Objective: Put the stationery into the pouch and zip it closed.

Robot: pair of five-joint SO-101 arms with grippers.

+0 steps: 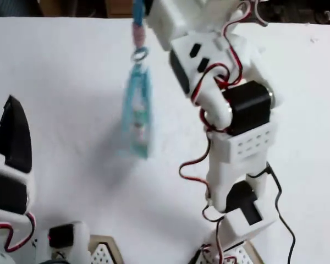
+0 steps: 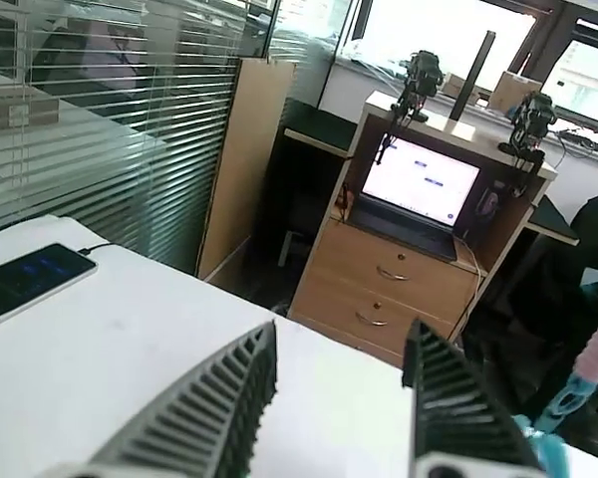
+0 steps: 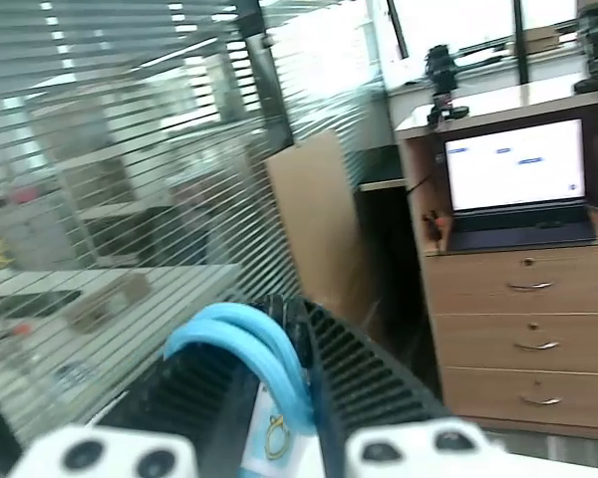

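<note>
The place is an office that doubles as a robotics lab. A glass partition hung with horizontal slatted blinds closes off further desks behind it. Beside it, a light wooden cabinet with metal-handled drawers carries an open black laptop with a lit screen, and two small dark robot arms stand on its top shelf under bright windows. A dark smartphone on a charging cable lies on the white table.
</note>
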